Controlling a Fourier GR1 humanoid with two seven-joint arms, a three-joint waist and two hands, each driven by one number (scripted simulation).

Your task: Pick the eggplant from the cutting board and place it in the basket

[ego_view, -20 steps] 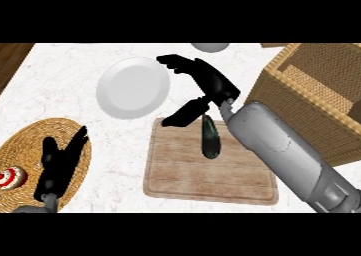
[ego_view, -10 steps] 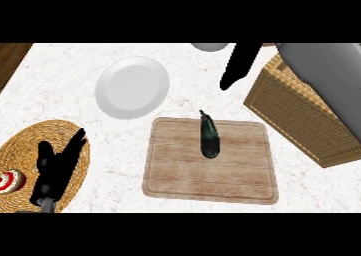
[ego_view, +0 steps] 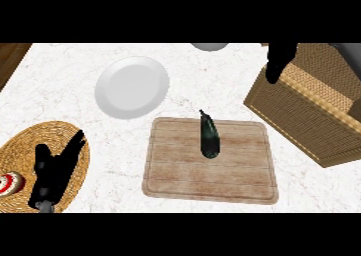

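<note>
Eggplant (ego_view: pixel 209 139) is lying on the cutting board (ego_view: pixel 212 182) with nobody touching it, probably light, firm and slick-skinned, so I'd wrap its fat middle; right hand (ego_view: pixel 278 60) is up by the basket (ego_view: pixel 308 125) (can't tell if it's open or closed), left hand (ego_view: pixel 56 172) rests open at lower left.

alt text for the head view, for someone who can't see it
A dark eggplant lies on the wooden cutting board mid-counter, touched by neither hand. The right hand is at the edge of the wicker basket, upper right; the left hand rests open over a woven mat, lower left. A white plate lies beyond the board.
</note>
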